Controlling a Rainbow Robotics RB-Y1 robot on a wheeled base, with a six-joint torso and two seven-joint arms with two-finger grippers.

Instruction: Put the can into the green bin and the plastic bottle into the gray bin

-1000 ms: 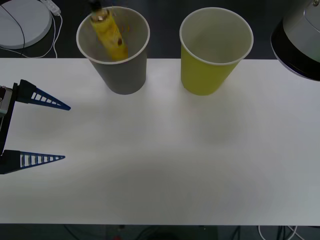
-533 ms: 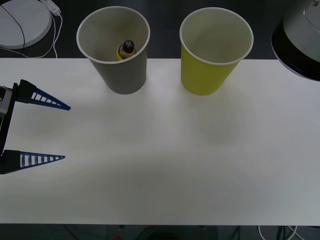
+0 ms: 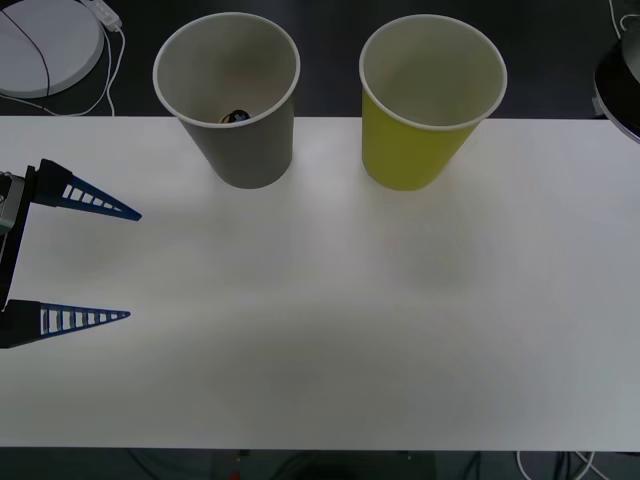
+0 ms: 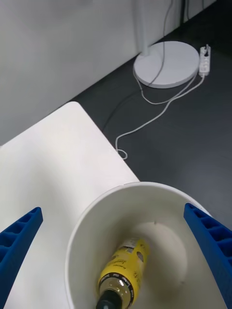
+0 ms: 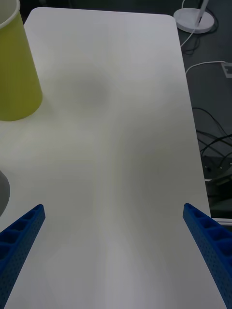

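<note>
Lying inside gray bin (image 4: 77,241), plastic bottle (image 4: 123,275)

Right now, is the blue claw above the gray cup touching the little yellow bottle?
Apart. In the right wrist view the right gripper is open, its fingers wide of the gray bin, while the plastic bottle lies inside it.

Yellow bottle (image 4: 123,273), gray bin (image 3: 242,150)

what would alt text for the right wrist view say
The plastic bottle lies inside the gray bin, seen from above between the open right gripper fingers. The white table edge, dark floor and a cabled round lamp base lie beyond.
</note>
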